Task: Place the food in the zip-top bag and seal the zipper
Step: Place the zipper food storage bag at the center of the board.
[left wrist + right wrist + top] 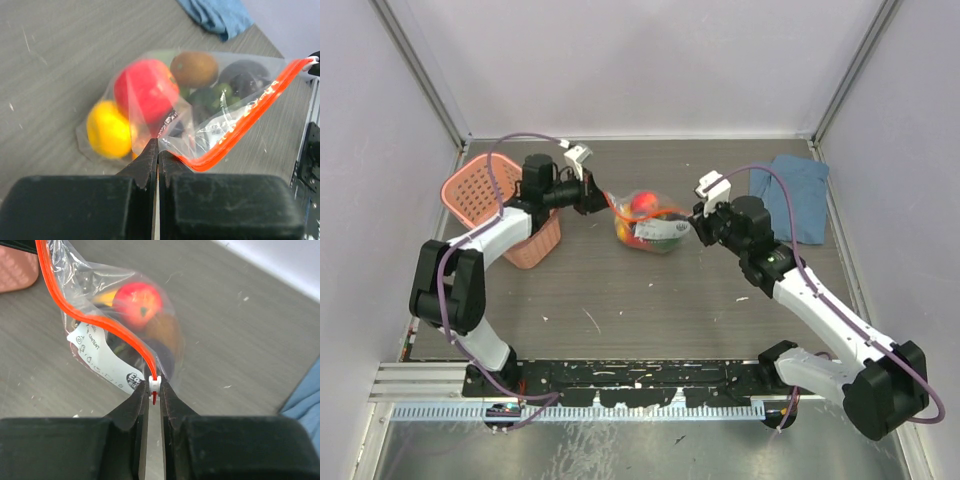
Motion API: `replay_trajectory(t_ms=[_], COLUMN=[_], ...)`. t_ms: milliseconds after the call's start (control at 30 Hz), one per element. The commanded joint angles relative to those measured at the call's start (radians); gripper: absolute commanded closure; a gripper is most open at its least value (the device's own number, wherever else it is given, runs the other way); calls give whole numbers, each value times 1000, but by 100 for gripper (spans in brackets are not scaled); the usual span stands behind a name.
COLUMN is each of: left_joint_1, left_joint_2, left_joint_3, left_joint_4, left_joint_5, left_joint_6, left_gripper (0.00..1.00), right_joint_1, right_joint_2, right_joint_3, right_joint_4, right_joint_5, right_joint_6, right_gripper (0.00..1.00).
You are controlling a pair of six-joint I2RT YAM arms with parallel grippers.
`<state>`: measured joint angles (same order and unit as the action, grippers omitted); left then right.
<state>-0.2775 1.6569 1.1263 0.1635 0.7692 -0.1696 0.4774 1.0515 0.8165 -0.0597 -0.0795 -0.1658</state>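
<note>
My left gripper (pixel 158 151) pinches the bag (pixel 212 131) corner, lower centre — both wrist views show my right gripper (pixel 155 392) clamping the slider (pixel 154 383).

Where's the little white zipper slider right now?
In the right wrist view, the white slider is pinched in the right gripper, at the end of the orange-red zipper nearest the blue cloth.

Your left gripper (pixel 593 198) and right gripper (pixel 698 224) point inward toward each other, both arms reaching forward (jaws on each pressed together).
</note>
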Motion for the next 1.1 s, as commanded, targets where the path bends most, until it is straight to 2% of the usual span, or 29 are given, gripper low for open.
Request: replay_trajectory(t_ms=[0, 133, 267, 367, 400, 500, 600, 667, 800, 933, 1067], left_joint_1=[-7, -23, -34, -36, -41, -42, -42, -42, -42, -42, -41], left_joint_2=[-38, -103, -201, -273, -348, -453, -567, -654, -856, -1062, -1219], left_joint_3=[-87, -180, -278, -332, -378, -447, -498, -531, -557, -508, -423], left_joint_4=[45, 27, 3, -31, -83, -131, -190, -226, -357, -519, -664], left_joint_5=[-4, -32, -93, -135, -186, -255, -308, -328, -387, -495, -618], left_joint_6=[-28, -31, -45, -70, -116, -188, -258, -300, -358, -370, -338], left_gripper=[100, 98, 91, 89, 84, 80, 68, 58, 48, 35, 15], right_joint_1=[-2, -2, -2, -2, -2, -2, -2, -1, -2, -2, -1], right_joint_2=[-38, -93, -155, -183, -194, -223, -277, -326, -440, -530, -607], right_joint_3=[-66, -141, -192, -207, -224, -257, -281, -292, -287, -261, -200], right_joint_4=[66, 43, 14, -39, -92, -107, -110, -115, -150, -201, -269], right_joint_5=[-104, -156, -256, -318, -359, -369, -371, -356, -306, -231, -73], right_joint_6=[76, 148, 205, 224, 243, 283, 318, 326, 319, 295, 268], right_gripper=[99, 99, 99, 95, 91, 86, 80, 73, 58, 50, 39])
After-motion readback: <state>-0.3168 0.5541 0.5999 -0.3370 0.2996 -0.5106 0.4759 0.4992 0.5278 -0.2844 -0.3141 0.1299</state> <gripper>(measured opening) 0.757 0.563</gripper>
